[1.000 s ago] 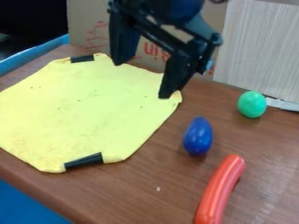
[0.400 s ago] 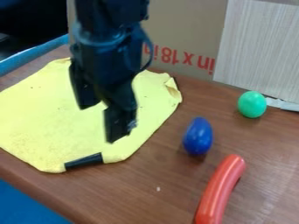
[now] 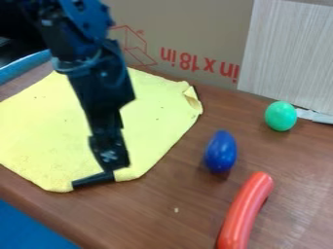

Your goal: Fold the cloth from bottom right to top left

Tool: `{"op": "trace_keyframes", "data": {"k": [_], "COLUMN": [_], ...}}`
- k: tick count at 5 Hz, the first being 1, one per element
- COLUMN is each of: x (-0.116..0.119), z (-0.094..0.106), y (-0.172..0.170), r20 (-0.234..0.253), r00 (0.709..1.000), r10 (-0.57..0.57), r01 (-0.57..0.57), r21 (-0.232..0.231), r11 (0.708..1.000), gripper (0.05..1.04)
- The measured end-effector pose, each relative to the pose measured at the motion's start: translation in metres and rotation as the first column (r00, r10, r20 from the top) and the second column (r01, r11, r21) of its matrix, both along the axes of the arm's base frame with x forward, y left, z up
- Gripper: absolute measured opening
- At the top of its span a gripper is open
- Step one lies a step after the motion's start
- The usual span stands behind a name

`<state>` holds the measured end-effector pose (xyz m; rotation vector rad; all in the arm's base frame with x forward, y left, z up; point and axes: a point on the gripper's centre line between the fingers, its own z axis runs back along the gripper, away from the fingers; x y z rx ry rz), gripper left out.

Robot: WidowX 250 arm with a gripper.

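Cloth [image 3: 46, 129] is spread mostly flat by the table's [image 3: 189, 214] left edge, so imo the whole fold's left, and can't tell if my jaws [image 3: 112, 163] are open tbh.

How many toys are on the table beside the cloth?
3: a green toy ball at the right, a blue rounded toy nearer the yellow cloth, and a red toy sausage at the bottom edge. The arm may hide others.
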<state>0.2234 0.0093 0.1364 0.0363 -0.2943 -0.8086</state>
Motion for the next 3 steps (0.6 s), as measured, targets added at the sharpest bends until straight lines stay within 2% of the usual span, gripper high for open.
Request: {"op": "trace_keyframes", "data": {"k": [1, 3], "x": [0.000, -0.007], "z": [-0.006, -0.027], "y": [0.010, 0.024], "r20": [-0.008, 0.013], "r00": [0.998, 0.996], "r10": [-0.060, -0.084], "r01": [0.060, 0.085], "r21": [-0.057, -0.032], "r11": [0.997, 0.996], "gripper": [1.000, 1.000]}}
